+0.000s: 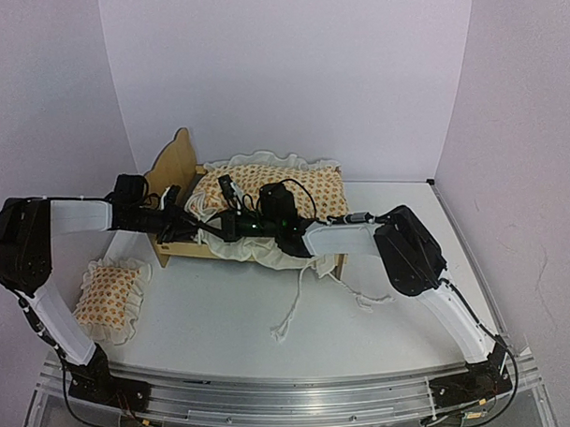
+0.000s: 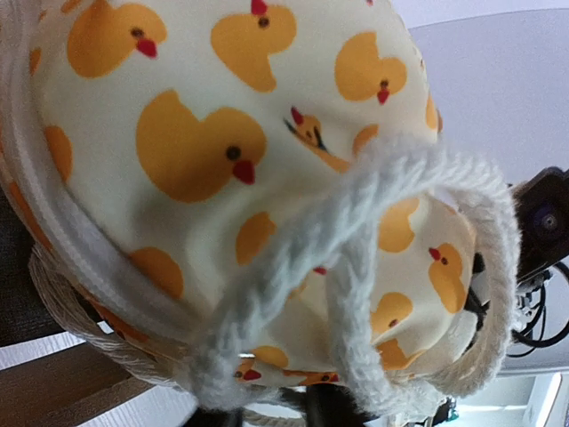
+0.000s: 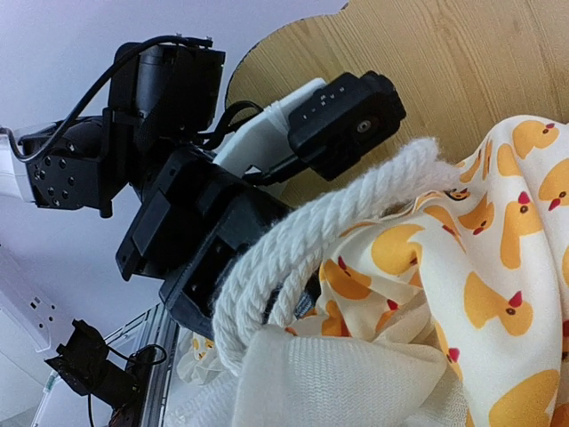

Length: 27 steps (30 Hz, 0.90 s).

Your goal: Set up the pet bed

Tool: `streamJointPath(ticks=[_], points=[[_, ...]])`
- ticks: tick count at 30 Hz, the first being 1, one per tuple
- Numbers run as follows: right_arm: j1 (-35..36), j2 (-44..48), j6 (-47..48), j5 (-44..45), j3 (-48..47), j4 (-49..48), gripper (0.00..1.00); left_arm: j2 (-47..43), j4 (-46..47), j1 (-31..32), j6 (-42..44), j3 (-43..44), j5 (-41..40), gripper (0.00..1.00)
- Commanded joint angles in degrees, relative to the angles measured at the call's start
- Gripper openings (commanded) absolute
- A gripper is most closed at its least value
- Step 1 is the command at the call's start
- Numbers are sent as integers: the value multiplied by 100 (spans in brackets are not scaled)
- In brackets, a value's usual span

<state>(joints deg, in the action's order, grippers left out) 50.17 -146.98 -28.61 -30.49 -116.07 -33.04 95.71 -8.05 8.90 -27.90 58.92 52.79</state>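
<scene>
The pet bed [image 1: 174,247] stands mid-table, its scalloped wooden headboard [image 1: 175,161] on the left. A cream duck-print cushion [image 1: 284,185] lies on it, frills hanging over the front rail. Both grippers meet at the cushion's headboard-side front corner. My left gripper [image 1: 190,221] comes in from the left. In the left wrist view a white rope tie [image 2: 293,267] loops over its two dark fingertips [image 2: 333,411], hiding whether they clamp it. My right gripper [image 1: 231,225] is shut. In the right wrist view its fingers are buried under bunched cushion fabric [image 3: 356,374], with the tie [image 3: 293,240] just above.
A small matching ruffled pillow [image 1: 110,287] lies on the table at the front left, beside the left arm. Loose white ties [image 1: 293,312] trail from the cushion onto the table in front of the bed. White walls close in the back and both sides.
</scene>
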Motion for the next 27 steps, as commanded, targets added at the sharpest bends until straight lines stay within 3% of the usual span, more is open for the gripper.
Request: streamJointPath(ticks=[1,6,10,15,22,27], points=[[40,327,-72,-124,-175,-222,0,125,175,-4,-326,-104,-10,3],[45,423,85,261,2,-181,0,-4,-875,-35,353,386,-27,0],[54,485,557,908,-62,273,0,-350,-2529,-37,2247,1279,-549,0],[68,415,1088,1720,-366,839,0,-1066,-3549,-33,4125,1771,-1196,0],[155,153,1554,2062,-828,1228,0,-1475,-4655,-29,5753,2936,-378,0],[215,-25,1732,1978,-995,1448,0,-1546,-5641,-16,6813,3095,-174,0]])
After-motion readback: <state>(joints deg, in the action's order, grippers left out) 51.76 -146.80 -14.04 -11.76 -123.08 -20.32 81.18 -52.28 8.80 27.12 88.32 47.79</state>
